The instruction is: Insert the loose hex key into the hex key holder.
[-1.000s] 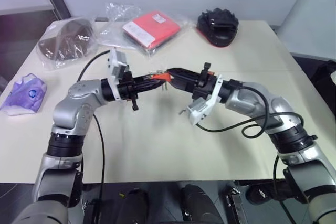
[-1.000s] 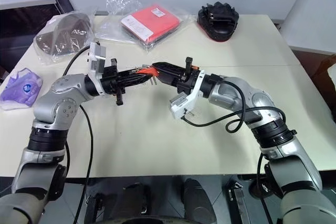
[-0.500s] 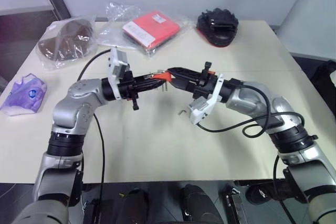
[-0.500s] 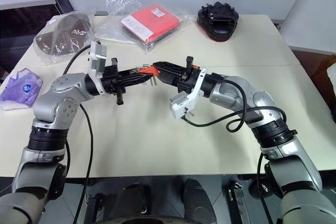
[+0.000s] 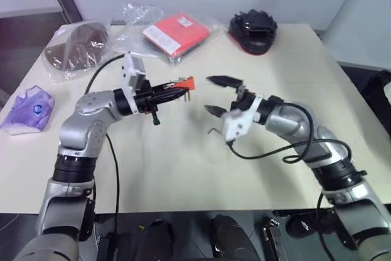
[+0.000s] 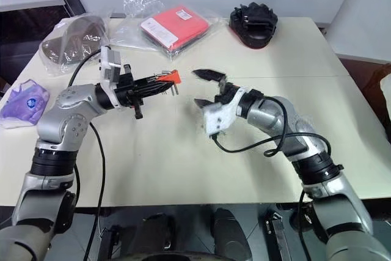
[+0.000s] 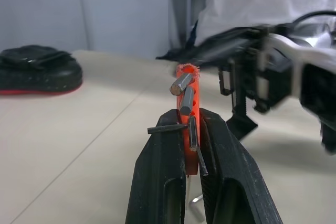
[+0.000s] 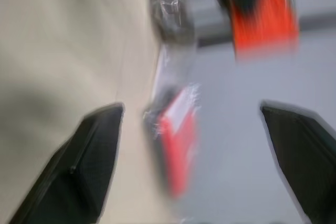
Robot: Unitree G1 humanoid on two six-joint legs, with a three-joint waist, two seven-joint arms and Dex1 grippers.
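Loose hex key [image 5: 212, 131] (tiny grey L, apparently; its axis is too small to read) lies on bench [image 5: 183, 175], below and nearer than hex key holder [image 5: 188, 82]. R gripper [image 5: 208, 94], jaws spread wide, empty, hangs just right of holder, closest to key. L gripper [image 7: 191, 129] jaws clenched on holder, above bench.

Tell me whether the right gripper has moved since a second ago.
Yes. The right gripper has opened and drawn back from the hex key holder, toward the table's near edge.
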